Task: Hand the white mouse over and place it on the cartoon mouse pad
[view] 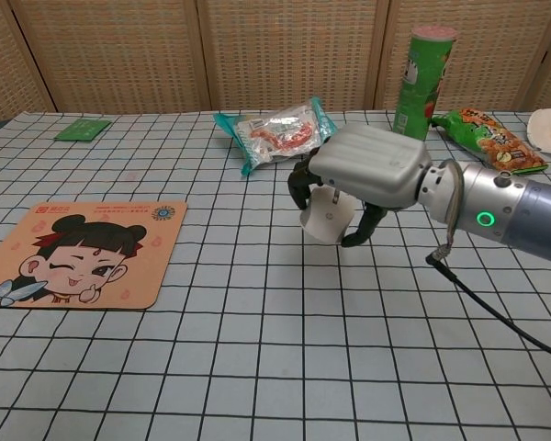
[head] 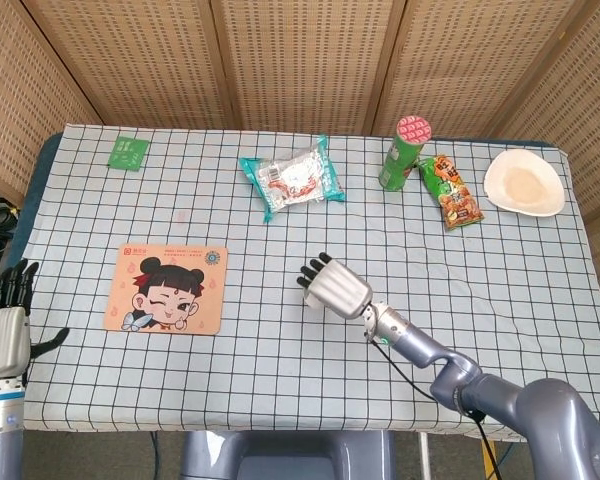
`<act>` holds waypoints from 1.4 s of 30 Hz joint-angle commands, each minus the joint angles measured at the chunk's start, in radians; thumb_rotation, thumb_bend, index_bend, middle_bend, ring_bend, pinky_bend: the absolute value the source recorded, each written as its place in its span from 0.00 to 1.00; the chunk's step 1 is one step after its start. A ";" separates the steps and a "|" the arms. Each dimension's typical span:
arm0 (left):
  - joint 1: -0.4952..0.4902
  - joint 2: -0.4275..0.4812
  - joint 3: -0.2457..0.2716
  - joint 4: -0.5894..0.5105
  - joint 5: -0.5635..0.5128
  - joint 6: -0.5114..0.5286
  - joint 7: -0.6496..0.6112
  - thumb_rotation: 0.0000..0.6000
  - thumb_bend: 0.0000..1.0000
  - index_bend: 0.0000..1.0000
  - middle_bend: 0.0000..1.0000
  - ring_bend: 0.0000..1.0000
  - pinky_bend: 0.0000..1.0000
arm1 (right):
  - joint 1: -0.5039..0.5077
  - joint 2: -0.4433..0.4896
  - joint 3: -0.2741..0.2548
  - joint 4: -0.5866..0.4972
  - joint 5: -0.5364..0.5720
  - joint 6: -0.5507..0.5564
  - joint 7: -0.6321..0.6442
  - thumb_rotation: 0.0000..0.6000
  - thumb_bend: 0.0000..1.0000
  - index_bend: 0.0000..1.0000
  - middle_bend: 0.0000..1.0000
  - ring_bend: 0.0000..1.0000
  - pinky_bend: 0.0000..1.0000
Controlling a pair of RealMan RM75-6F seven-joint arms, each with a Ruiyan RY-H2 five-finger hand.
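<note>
My right hand point(head: 333, 287) point(view: 363, 173) hovers over the middle of the table and grips the white mouse point(view: 329, 215), whose pale body hangs below the curled fingers. In the head view the mouse is mostly hidden under the hand. The cartoon mouse pad point(head: 167, 288) point(view: 75, 252), orange with a winking girl's face, lies flat at the left, well apart from the hand. My left hand point(head: 5, 325) stays at the table's left edge with fingers spread and nothing in it; the chest view does not show it.
At the back lie a teal snack bag point(head: 292, 177) point(view: 282, 131), a green chips can point(head: 404, 151) point(view: 421, 84), an orange-green snack packet point(head: 452, 192) point(view: 489, 136), a white plate point(head: 524, 182) and a green packet point(head: 128, 152) point(view: 83, 130). A checked cloth covers the table.
</note>
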 commanded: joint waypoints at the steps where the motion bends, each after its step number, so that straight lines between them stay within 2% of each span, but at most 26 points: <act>1: -0.001 0.001 -0.002 0.004 -0.008 -0.007 -0.006 1.00 0.08 0.00 0.00 0.00 0.00 | 0.043 -0.064 -0.039 0.091 -0.057 0.025 0.026 1.00 0.14 0.78 0.51 0.43 0.45; 7: -0.005 -0.002 -0.002 0.009 -0.012 -0.012 -0.009 1.00 0.08 0.00 0.00 0.00 0.00 | 0.083 -0.127 -0.084 0.209 -0.099 0.042 0.054 1.00 0.13 0.78 0.51 0.43 0.45; 15: -0.007 -0.006 0.000 0.014 -0.017 -0.017 -0.009 1.00 0.08 0.00 0.00 0.00 0.00 | 0.106 -0.157 -0.120 0.266 -0.118 0.055 0.062 1.00 0.13 0.77 0.50 0.43 0.45; 18: -0.008 -0.008 0.000 0.015 -0.018 -0.017 -0.007 1.00 0.08 0.00 0.00 0.00 0.00 | 0.104 -0.169 -0.125 0.277 -0.118 0.071 0.053 1.00 0.13 0.74 0.47 0.42 0.42; 22: -0.008 -0.010 0.003 0.015 -0.015 -0.015 -0.003 1.00 0.08 0.00 0.00 0.00 0.00 | 0.100 -0.180 -0.123 0.271 -0.095 0.044 0.027 1.00 0.11 0.67 0.39 0.33 0.31; 27: -0.006 -0.007 0.001 0.008 -0.016 -0.011 -0.007 1.00 0.08 0.00 0.00 0.00 0.00 | 0.100 -0.188 -0.120 0.250 -0.078 0.029 -0.026 1.00 0.10 0.62 0.33 0.27 0.24; 35: -0.005 0.000 -0.002 -0.001 -0.018 -0.007 -0.015 1.00 0.08 0.00 0.00 0.00 0.00 | 0.096 -0.171 -0.119 0.196 -0.056 -0.001 -0.099 1.00 0.09 0.50 0.17 0.09 0.07; 42: -0.003 0.004 -0.002 -0.006 -0.016 -0.001 -0.017 1.00 0.08 0.00 0.00 0.00 0.00 | 0.079 -0.140 -0.116 0.142 -0.039 -0.003 -0.165 1.00 0.09 0.41 0.08 0.01 0.00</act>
